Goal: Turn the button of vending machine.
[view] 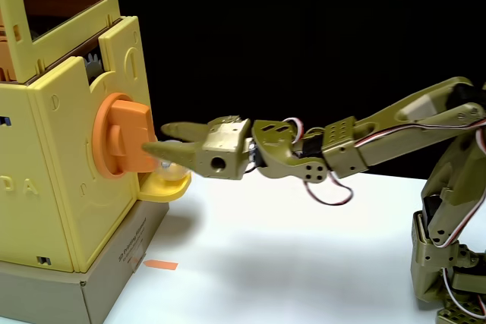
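Pincer (156, 143) is reaching in from the right, jaws parted, tips just meeting the button (121, 138) on the vending machine (64, 180) front; knob bar is standing roughly upright, nothing grasped yet.

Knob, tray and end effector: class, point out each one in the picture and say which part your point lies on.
knob (125, 136), fixed view, on the blocky bar across the orange disc.
tray (163, 187), fixed view, on its pale yellow rounded rim.
end effector (154, 140), fixed view, midway between its two olive fingertips.
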You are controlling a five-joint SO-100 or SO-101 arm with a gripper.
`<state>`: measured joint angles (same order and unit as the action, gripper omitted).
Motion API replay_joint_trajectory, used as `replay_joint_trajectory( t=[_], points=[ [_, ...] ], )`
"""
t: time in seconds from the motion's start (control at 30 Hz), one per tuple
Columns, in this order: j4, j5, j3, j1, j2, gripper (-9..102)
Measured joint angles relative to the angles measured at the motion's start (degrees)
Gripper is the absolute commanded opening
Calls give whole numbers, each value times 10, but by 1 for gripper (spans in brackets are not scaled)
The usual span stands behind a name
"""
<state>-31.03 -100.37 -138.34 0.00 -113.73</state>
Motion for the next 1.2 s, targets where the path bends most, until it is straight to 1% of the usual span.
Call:
replay_joint_trajectory(
  t=[0.1,0.17,0.23,0.37,0.47,0.53,0.6,0.67,0.83,0.87,0.97,1.13,1.2],
  points=[
    [46,74,-25,0,-74,27],
    [105,163,-32,4,-137,27],
    [185,285,-37,10,-211,27],
    [344,573,-86,17,-365,31],
    [381,758,-167,17,-478,28],
    [395,845,-226,17,-545,27],
    [395,894,-285,18,-600,26],
    [394,938,-345,22,-649,23],
    [398,1004,-451,21,-726,12],
    [406,1007,-454,20,-742,10],
    [451,1027,-465,20,-780,9],
    [453,1017,-466,20,-812,8],
    [495,1011,-466,20,-812,7]
  ],
)
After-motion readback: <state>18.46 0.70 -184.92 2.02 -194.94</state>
